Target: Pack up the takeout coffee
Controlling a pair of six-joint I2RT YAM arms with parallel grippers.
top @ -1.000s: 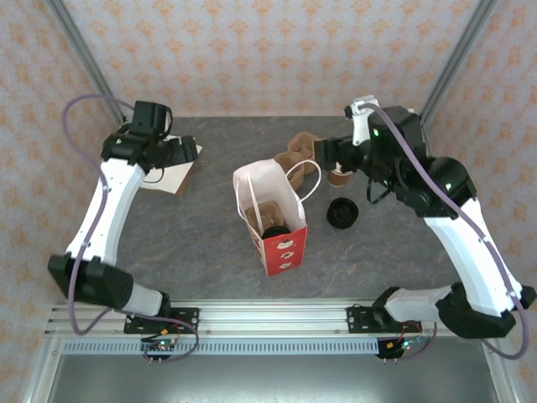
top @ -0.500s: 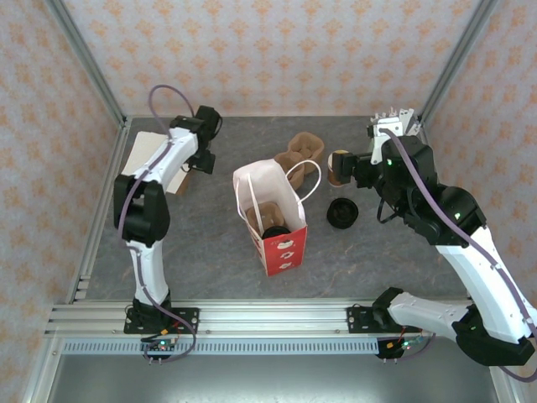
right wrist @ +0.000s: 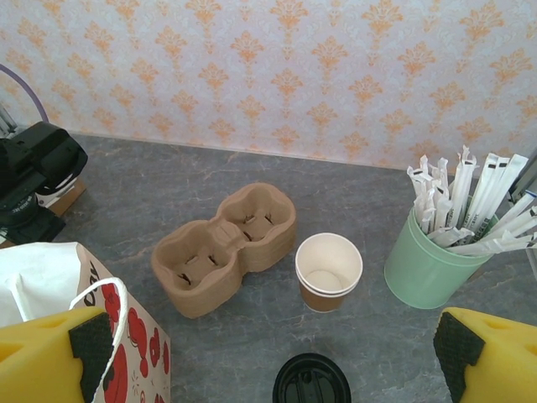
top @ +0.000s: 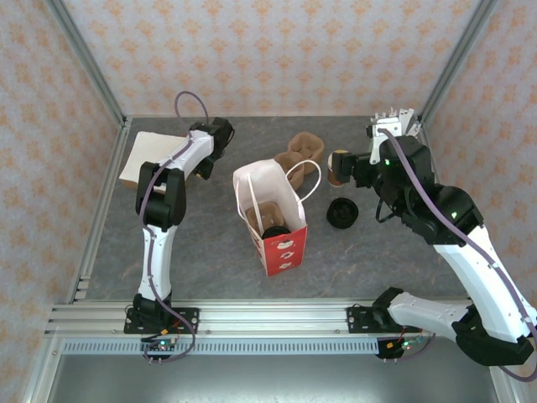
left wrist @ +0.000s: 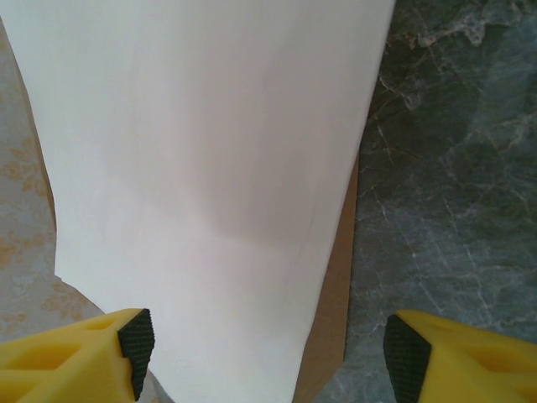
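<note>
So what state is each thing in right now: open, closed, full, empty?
Paper cup: upright, lid off, looks empty.
Black lid: flat on the table, apart from the cup.
Cup carrier: empty.
Bag: standing, mouth open.
Green cup: full of stirrers.
Left end effector: open above white paper.
Right end effector: open, empty.

The bag [top: 273, 217] stands mid-table [top: 210, 252]. Behind it lies the cup carrier [right wrist: 225, 248], with the cup [right wrist: 328, 270] just to its right and the stirrer pot [right wrist: 426, 269] further right (by the back wall). The lid [right wrist: 311, 380] lies apart, before the cup. Flat sheets [top: 141, 155] sit far to my left. Something rests inside the bag, perhaps another carrier.
</note>
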